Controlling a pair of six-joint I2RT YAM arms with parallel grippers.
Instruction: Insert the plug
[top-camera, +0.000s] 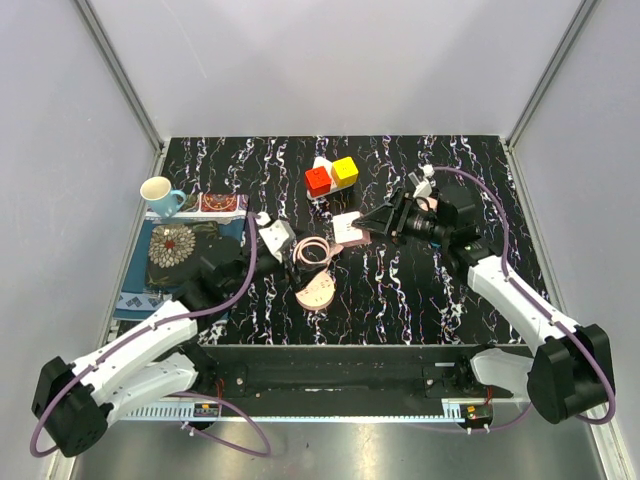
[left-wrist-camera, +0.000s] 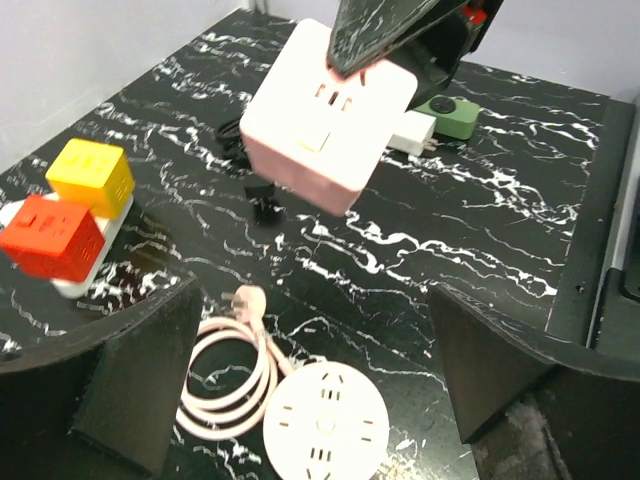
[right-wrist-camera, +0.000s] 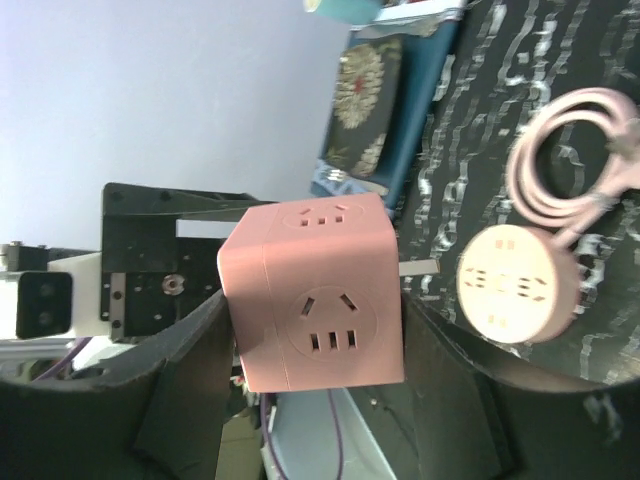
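The right gripper (right-wrist-camera: 316, 345) has its jaws pinched on a pink cube socket (right-wrist-camera: 312, 300), one dark finger against each flank; the cube is held clear of the black marbled table (top-camera: 430, 290), just right of centre in the top view. The left gripper (left-wrist-camera: 315, 310) has its jaws spread wide with nothing between them; in its wrist view its fingers (left-wrist-camera: 140, 385) fill the two lower corners, and the held cube sits at upper centre under the right arm's dark finger.

The pink plug (left-wrist-camera: 248, 300) lies on the table at lower centre-left of that view, apart from the cube; it ends a coiled pink cable (left-wrist-camera: 228, 378), and the coil lies against a round pink socket (left-wrist-camera: 325, 428) at the bottom edge.

Farther out, at the left edge, a red cube (left-wrist-camera: 50, 235) and a yellow cube (left-wrist-camera: 92, 175) sit side by side on a white strip (left-wrist-camera: 85, 277); at upper right, behind the held cube, lie a green adapter (left-wrist-camera: 447, 115) and a white adapter (left-wrist-camera: 410, 132). In the top view a blue cup (top-camera: 160, 192) stands at the upper left corner of a patterned mat (top-camera: 180, 250) on the table's left side.
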